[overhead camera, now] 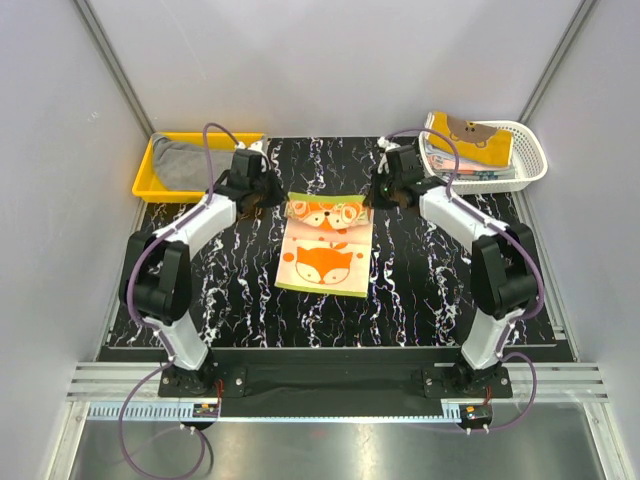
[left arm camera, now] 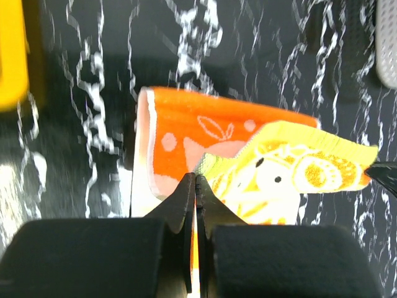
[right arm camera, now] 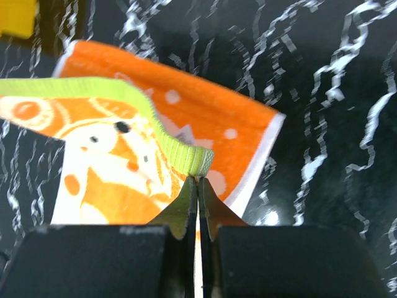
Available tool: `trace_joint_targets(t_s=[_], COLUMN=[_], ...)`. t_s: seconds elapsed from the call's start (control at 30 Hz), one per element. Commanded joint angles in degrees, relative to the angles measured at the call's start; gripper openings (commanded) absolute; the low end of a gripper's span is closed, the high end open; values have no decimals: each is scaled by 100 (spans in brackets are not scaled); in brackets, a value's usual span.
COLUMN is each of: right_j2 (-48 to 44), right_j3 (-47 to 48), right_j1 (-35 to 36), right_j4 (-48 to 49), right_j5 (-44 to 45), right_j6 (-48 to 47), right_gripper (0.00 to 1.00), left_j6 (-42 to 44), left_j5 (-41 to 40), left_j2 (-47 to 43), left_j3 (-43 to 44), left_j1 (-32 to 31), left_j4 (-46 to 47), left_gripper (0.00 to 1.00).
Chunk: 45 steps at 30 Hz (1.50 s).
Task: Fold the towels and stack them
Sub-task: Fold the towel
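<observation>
Left jaws and right jaws pinch the orange towel (overhead camera: pixel 320 265) at its 12 o'clock corners, likely for folding toward 6 o'clock.

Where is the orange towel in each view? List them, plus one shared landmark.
Top external: orange towel mid-table.
Left wrist: orange towel at centre, corner in the left gripper.
Right wrist: orange towel left of centre, corner in the right gripper.
Shared landmark: yellow tray, upper left everywhere.
</observation>
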Motion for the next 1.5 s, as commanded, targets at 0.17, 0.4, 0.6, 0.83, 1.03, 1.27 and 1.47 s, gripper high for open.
trace_joint_targets(t_s=[0.17,0.4,0.6,0.83,1.03,1.27,1.47], right_j2=[-872,-1294,-1479,-1576,-1602,-1761,-1901], right_j3=[-913,-1407,-1670,-1899,-2074,-2479,-2550], right_j1=[333,526,684,781,799,886,948], right_j4=[390,442,451,477,512,767,724], right_j5=[436,541,629,717,761,559,647], right_j6=[238,343,405,484,501,633,660], right_gripper=[0,0,0,0,0,0,0], left_j6=[-184,-220,-193,-228,-219,-237,-264], left_j5=[-335,-405,-467,-449,-388,-396,-519], left_j2=[-799,-1265,-1424,-1644,-1644,-1705,-1916], left_j3=[-858,-1298,-1543,-1921,-2080,-2343,-2379], left_j1=[-282,-344,-362,-397,-467,-485,-485], left_j4=[329,338,250,355,425,496,400], left_gripper=[0,0,0,0,0,0,0])
